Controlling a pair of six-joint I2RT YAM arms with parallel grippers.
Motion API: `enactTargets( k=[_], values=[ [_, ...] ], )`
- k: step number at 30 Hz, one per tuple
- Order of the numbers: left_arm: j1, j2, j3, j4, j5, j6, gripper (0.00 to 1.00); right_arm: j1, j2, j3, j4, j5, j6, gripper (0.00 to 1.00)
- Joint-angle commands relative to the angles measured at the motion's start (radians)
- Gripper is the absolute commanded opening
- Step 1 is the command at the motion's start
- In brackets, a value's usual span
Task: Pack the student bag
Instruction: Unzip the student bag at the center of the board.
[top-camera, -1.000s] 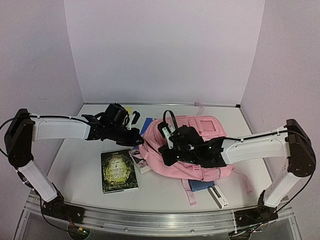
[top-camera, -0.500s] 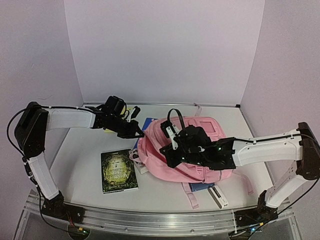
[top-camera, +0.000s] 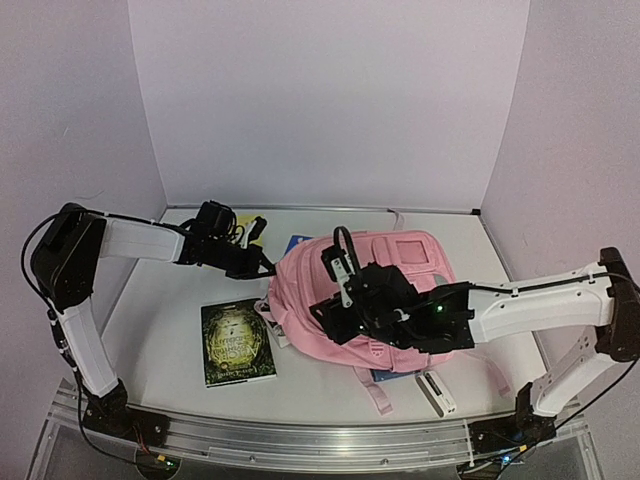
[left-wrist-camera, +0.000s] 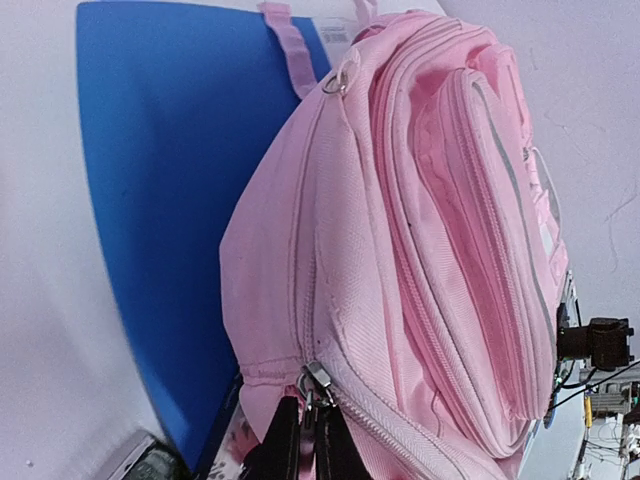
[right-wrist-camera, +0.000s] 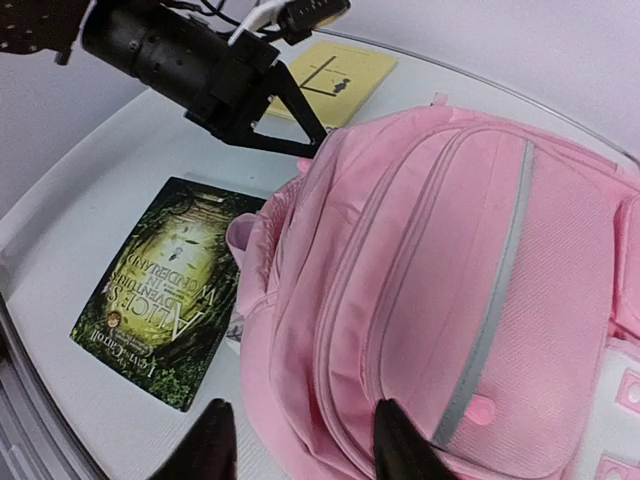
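Note:
The student bag (top-camera: 400, 275), a soft pink backpack, lies flat mid-table with its front pockets up. My left gripper (top-camera: 263, 268) is at the bag's left end, shut on the metal zipper pull (left-wrist-camera: 318, 384); its dark fingertips (left-wrist-camera: 284, 440) pinch the tab from both sides. The zip line runs away from the pull along the bag (left-wrist-camera: 420, 250). My right gripper (top-camera: 330, 318) hovers over the bag's near-left edge, open. Its fingertips (right-wrist-camera: 212, 440) straddle the bag's rim (right-wrist-camera: 450, 300) without holding anything.
A green "Alice in Wonderland" book (top-camera: 238, 342) lies left of the bag. A blue book (left-wrist-camera: 160, 200) sticks out from under the bag's far-left side. A yellow card (right-wrist-camera: 330, 75) lies at the back left, and a white oblong item (top-camera: 437, 392) sits near the front edge.
My right gripper has opened and let go of the bag's fabric. My left gripper, still on the zipper pull, has drawn back to the left, and the bag now lies flatter.

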Motion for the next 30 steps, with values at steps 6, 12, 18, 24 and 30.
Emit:
enactTargets(
  k=[6,12,18,24,30],
  values=[
    [-0.065,-0.19,-0.12,0.088,-0.048,-0.014,0.0,-0.005,0.204,0.255,-0.071,0.049,0.026,0.72],
    [-0.127,-0.28,-0.177,0.099,-0.095,-0.068,0.0,-0.031,0.329,0.375,-0.105,0.007,0.011,0.69],
    [-0.147,-0.318,-0.207,0.099,-0.099,-0.092,0.0,-0.04,0.41,0.445,-0.111,0.016,-0.012,0.51],
    [-0.15,-0.354,-0.218,0.071,-0.121,-0.081,0.0,-0.041,0.418,0.446,-0.121,0.016,-0.031,0.16],
    [-0.15,-0.36,-0.195,0.018,-0.178,-0.06,0.0,-0.042,0.339,0.372,-0.121,-0.038,-0.07,0.0]
  ],
)
